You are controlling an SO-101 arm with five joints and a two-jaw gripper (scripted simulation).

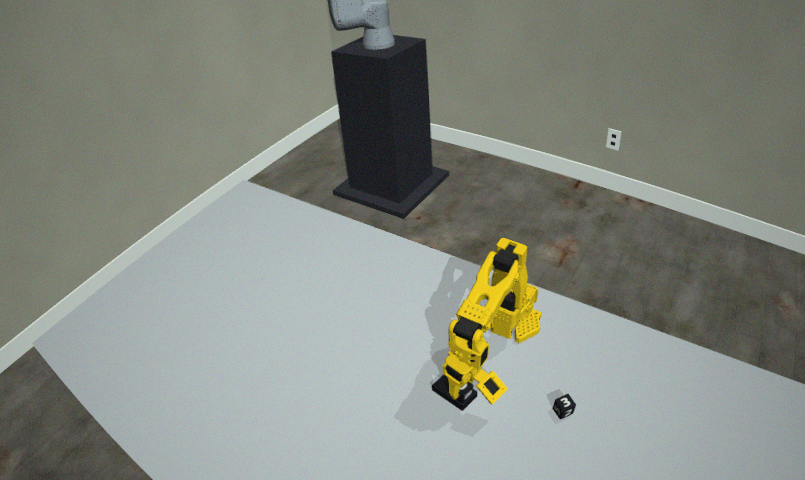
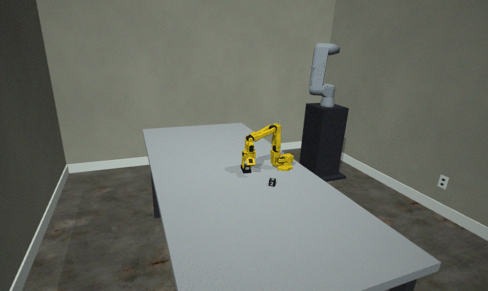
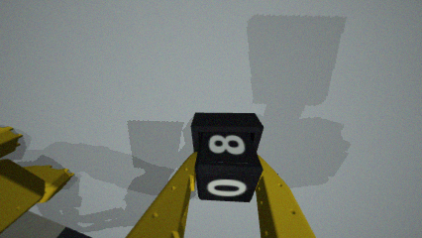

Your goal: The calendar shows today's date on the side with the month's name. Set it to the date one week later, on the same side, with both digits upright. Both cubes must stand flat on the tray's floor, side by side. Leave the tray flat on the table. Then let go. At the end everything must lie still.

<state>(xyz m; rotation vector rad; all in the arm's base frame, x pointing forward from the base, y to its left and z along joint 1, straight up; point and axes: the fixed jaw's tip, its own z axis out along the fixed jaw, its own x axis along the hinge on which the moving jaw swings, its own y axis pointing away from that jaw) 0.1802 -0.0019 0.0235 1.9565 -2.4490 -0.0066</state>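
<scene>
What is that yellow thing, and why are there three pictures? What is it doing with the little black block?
The yellow thing is a small robot arm standing on a grey table. One picture looks down from above, one from across the room, and one from a camera on the arm's wrist. Its end effector, like a pincer, is squeezed shut on a black oblong block showing 8 and 0. A number cube sits alone on the table nearby, showing a 3 on top. The grey arm on the black stand is just standing behind.

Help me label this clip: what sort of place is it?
Probably a bare robot test room: a long grey table carrying a small yellow arm, a grey arm on a black pedestal, plain walls.
</scene>
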